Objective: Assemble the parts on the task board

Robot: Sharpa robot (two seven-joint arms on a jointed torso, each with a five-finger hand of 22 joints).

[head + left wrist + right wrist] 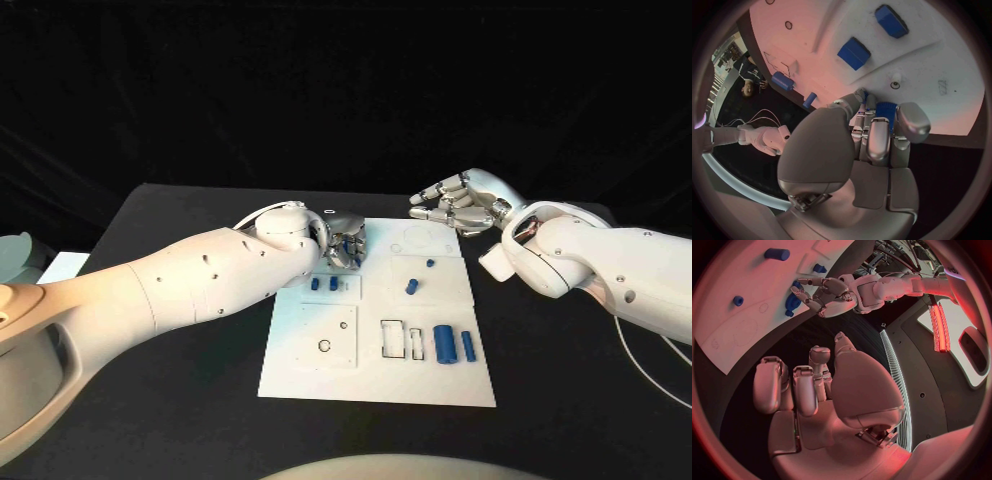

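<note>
So, going left to right: your left robot hand sits over the near-left top corner of the task board, fingers curled down. In the left wrist view there's a blue part tucked between its fingertips, so I'd say it's grasping that piece, right at the board's edge. Whether it's already seated in a slot or not, I can't tell.

Just beside that hand, two small blue parts stand in the board. Moving right, a small blue peg and a slanted blue piece sit in the upper right panel. Lower down, the two blue cylinders lie side by side, next to some outlined slots that look unfilled. The round hole in the lower left panel looks open too.

Your right robot hand hovers off the board's far right corner, above the tabletop, fingers loosely curled with nothing in them, not touching any part.

My read: you're early to midway. A few pieces seem placed, but the cylinders and several slots are left, plus whatever the left hand is holding.
</note>
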